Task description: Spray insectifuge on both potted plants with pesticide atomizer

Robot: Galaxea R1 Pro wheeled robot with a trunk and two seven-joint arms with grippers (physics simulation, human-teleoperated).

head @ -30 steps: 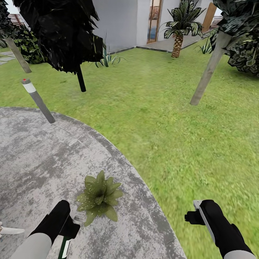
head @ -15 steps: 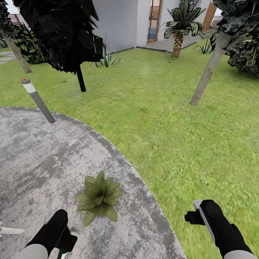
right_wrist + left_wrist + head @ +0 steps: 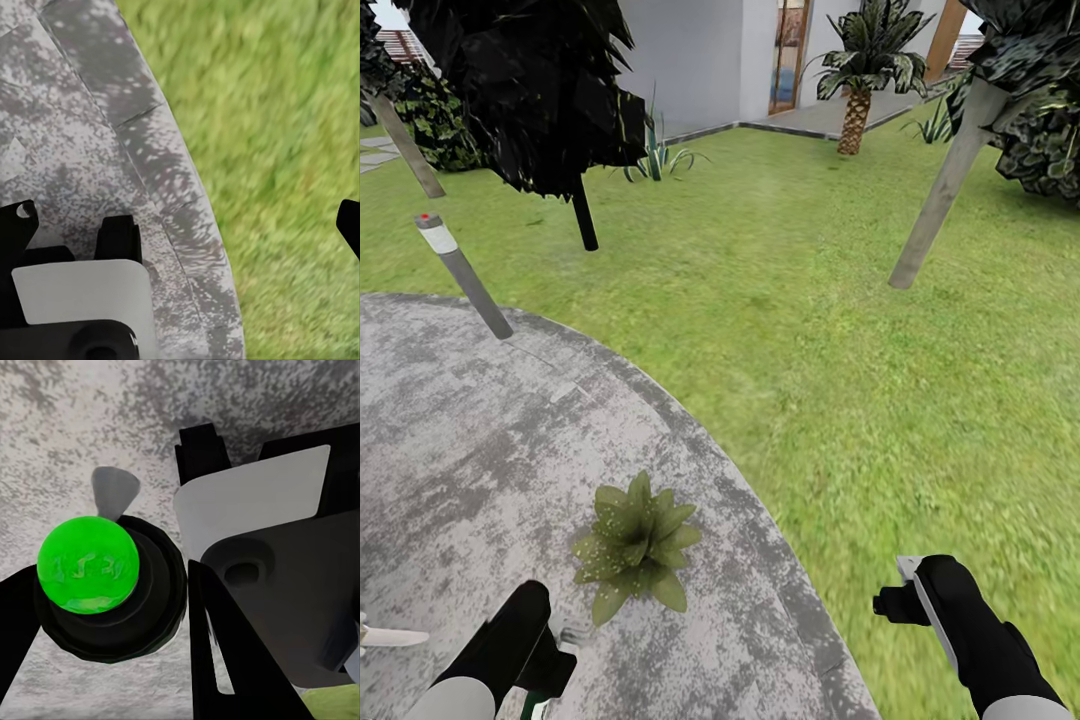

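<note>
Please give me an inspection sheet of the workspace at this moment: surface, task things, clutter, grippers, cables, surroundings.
Surface: round grey mottled stone patio, bordered by green lawn.
Job's things: one potted plant stands on the patio near its edge, pot hidden under the leaves. The pesticide atomizer is in the left gripper; its dark top and a bright green round part show in the left wrist view.
Clutter: a pale pointed object at the picture's left edge; cannot tell what it is.
Grippers: left shut on the atomizer; right gripper over the lawn, open, holding nothing.
Cables: nothing seen.
Surroundings: grey bollard lamp, palm, agave, house wall.
</note>
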